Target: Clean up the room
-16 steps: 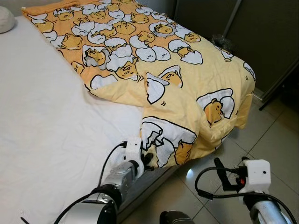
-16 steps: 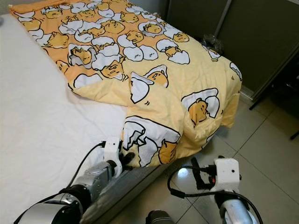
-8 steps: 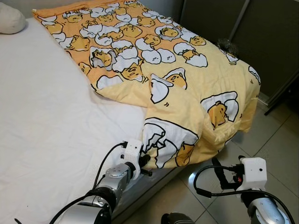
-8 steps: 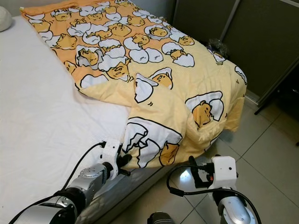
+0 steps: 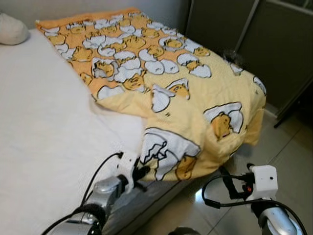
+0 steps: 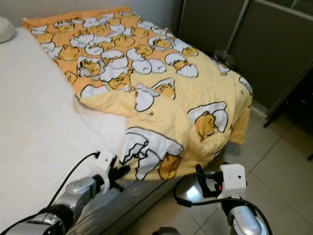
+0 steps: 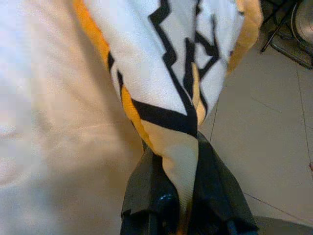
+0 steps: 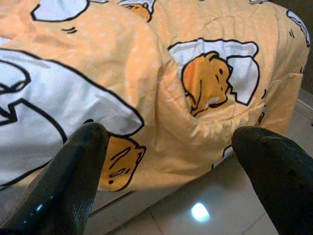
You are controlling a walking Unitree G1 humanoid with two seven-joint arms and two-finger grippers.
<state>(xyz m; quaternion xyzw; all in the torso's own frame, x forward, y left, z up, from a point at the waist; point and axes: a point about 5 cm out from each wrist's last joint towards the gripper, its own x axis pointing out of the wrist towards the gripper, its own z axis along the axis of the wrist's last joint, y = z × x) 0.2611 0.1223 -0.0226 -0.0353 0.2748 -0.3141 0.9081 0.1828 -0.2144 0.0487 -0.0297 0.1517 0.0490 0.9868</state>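
Blanket [image 5: 166, 93], yellow with egg cartoons, lies rumpled over the right half of the bed [image 5: 44, 127], one corner drooping off its foot; soft, light and floppy, best taken by a hem; the left gripper [image 7: 181, 196] is clamped on that corner; the right gripper [image 8: 166, 161] hangs spread nearby, above the tiled floor [image 5: 288, 147]; a pillow [image 5: 12, 28] rests to the left of the blanket.

Yellow-orange egg-cartoon blanket [image 5: 161, 93] over white bedsheet [image 5: 44, 127]

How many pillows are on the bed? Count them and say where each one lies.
1. A pale pillow lies at the far left corner of the bed, beside the yellow blanket. More pillows may lie beyond the picture's edge.
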